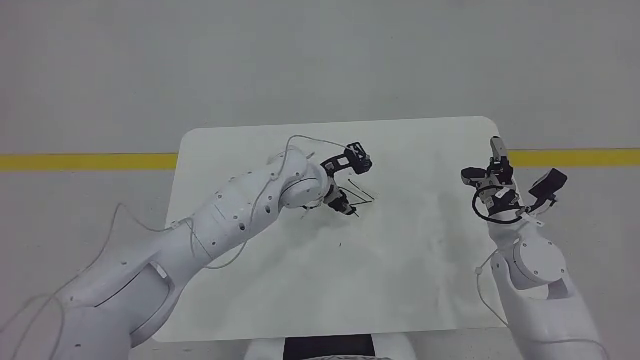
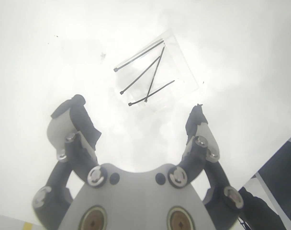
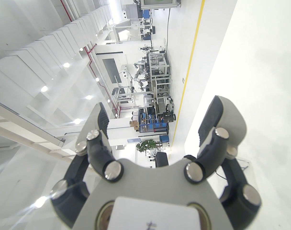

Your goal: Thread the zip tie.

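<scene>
Several black zip ties (image 2: pixel 145 72) lie loose and crossed on a clear square tray (image 2: pixel 186 70) on the white table (image 1: pixel 420 260). My left gripper (image 2: pixel 137 106) hovers just short of them, open, with nothing between its dark fingertips (image 2: pixel 77 101). From above, the left gripper (image 1: pixel 342 203) is near the table's middle, right beside the zip ties (image 1: pixel 360 196). My right gripper (image 1: pixel 484 162) is held off the table's right edge, raised and open. It points out into the room, and the right gripper (image 3: pixel 158 104) is empty.
The white tabletop has open surface around the tray and toward the right. A yellow floor line (image 1: pixel 90 161) runs behind the table. Cables (image 1: pixel 300 142) loop along the left forearm.
</scene>
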You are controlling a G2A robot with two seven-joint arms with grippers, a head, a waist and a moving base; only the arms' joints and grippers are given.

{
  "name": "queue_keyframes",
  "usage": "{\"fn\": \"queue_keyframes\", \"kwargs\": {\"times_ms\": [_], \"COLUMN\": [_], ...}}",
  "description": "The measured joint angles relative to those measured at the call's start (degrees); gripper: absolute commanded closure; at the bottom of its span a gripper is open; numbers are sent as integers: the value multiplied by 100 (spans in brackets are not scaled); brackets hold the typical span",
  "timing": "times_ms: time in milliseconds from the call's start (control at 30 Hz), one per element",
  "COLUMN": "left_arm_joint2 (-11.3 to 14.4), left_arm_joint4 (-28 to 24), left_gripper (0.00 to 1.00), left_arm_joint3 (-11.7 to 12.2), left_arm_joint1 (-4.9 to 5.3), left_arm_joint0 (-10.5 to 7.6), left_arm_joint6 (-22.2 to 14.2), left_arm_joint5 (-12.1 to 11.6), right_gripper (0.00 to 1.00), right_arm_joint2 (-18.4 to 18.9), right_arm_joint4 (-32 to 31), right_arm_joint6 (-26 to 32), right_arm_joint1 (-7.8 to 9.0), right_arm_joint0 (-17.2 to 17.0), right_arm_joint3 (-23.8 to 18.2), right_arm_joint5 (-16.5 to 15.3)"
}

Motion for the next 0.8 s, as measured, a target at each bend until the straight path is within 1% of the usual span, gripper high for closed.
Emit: {"fn": "queue_keyframes", "kwargs": {"times_ms": [67, 167, 200, 433, 567, 667, 733, 800], "left_arm_joint2": [46, 163, 166, 161, 157, 134, 122, 108], "left_arm_joint4": [60, 573, 638, 638, 819, 891, 916, 931], "left_gripper": [0, 0, 0, 0, 0, 0, 0, 0], "left_arm_joint3": [-23, -89, -92, -92, -133, -194, -234, -245], "left_arm_joint1": [6, 9, 9, 9, 51, 79, 92, 102], "left_arm_joint0": [-31, -59, -59, -56, -28, -9, 9, 16], "left_arm_joint6": [-32, -111, -115, -108, 36, 56, 73, 82], "left_arm_joint5": [-29, -41, -43, -47, -332, -474, -540, -540], "right_gripper": [0, 0, 0, 0, 0, 0, 0, 0], "right_arm_joint2": [0, 0, 0, 0, 0, 0, 0, 0], "right_arm_joint4": [0, 0, 0, 0, 0, 0, 0, 0], "right_arm_joint6": [0, 0, 0, 0, 0, 0, 0, 0], "right_arm_joint1": [0, 0, 0, 0, 0, 0, 0, 0], "right_arm_joint0": [0, 0, 0, 0, 0, 0, 0, 0], "right_arm_joint3": [0, 0, 0, 0, 0, 0, 0, 0], "right_arm_joint5": [0, 0, 0, 0, 0, 0, 0, 0]}}
